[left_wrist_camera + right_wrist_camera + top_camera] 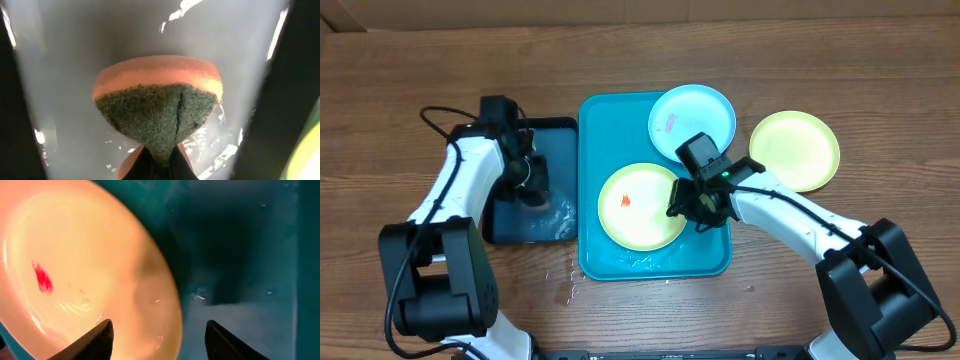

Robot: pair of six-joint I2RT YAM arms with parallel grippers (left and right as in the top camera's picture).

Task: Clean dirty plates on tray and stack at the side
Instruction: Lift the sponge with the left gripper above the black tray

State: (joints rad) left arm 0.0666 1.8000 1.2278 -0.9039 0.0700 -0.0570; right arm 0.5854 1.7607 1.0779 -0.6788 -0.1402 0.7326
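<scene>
The left fingers [144, 169] are clamped on a sponge [157, 102] over the dark tray [556, 140], the right fingers [100, 339] apart at the right rim of the smeared yellow plate [638, 228] on the turquoise tray [592, 135], so scrubbing looks next: steady the plate, bring the sponge across
</scene>
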